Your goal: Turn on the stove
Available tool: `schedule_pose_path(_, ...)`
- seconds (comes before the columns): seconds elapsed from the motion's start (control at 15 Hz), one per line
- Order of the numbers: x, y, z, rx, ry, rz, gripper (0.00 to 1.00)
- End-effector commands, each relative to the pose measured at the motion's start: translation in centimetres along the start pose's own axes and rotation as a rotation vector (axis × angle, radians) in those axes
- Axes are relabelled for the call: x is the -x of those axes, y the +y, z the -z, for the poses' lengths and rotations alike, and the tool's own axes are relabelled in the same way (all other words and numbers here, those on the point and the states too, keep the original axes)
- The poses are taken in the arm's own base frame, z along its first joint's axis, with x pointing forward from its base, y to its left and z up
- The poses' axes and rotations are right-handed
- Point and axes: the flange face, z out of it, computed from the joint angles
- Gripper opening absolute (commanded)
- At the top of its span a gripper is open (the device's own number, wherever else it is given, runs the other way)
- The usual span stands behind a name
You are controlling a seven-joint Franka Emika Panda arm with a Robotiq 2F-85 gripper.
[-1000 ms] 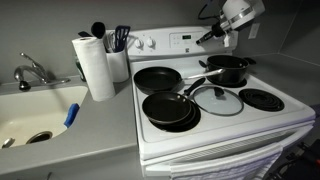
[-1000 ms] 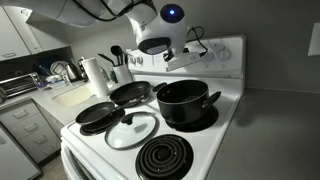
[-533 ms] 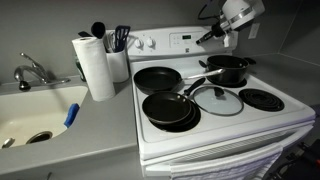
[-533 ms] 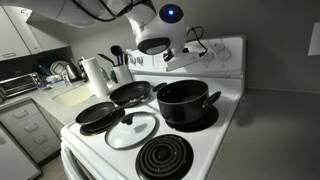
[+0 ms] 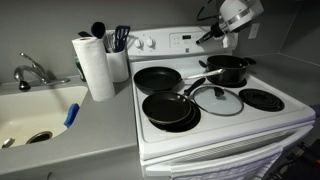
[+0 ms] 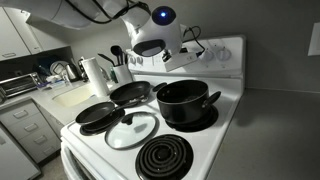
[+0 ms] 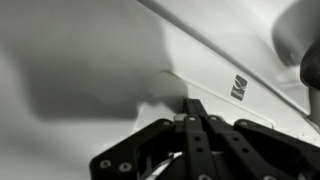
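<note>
**Pincer clenched at the stove's back panel**

The large white electric stove (image 5: 222, 130) with its black coil burners fills the middle of both exterior views, standing just beside a grey tabletop (image 5: 105, 125) that carries a pale sink (image 5: 30, 118). The robot's black pincer (image 5: 204, 38) hangs over the rear corner of the stove farthest from that tabletop, right at the raised white back panel (image 5: 172, 45). In the wrist view the pincer (image 7: 195, 106) is clenched. Its two black fingers (image 7: 188, 135) meet at the tips against the white panel, with nothing seen between them. Whether the tips touch a knob I cannot tell.

On the stove's cooktop, a black frying pan (image 5: 168, 108) sits at the front on the tabletop side. A second black frying pan (image 5: 157, 78) lies behind it. A black pot (image 5: 228, 70) stands at the back, below the pincer. A round glass lid (image 5: 217, 100) lies flat in front of the pot. The front burner (image 5: 262, 99) on the far side from the tabletop is bare.

Just beside the stove, on the tabletop, a white paper-towel roll (image 5: 95, 68) stands upright next to a holder of dark utensils (image 5: 118, 45).
</note>
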Motion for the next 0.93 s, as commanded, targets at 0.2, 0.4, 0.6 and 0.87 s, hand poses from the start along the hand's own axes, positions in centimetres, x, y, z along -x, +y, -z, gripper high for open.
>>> schedule_pose_path(0.2,-0.5,-2.5,0.8,0.083,0.005,-0.003,0.0)
schedule_pose_path(0.4,-0.9,-4.4,1.1,0.11,0.009,-0.01,0.0)
schedule_pose_path(0.6,-1.2,-7.2,1.6,0.137,0.005,-0.026,0.0)
schedule_pose_path(0.87,-0.4,-11.7,3.1,0.186,-0.032,-0.046,0.0)
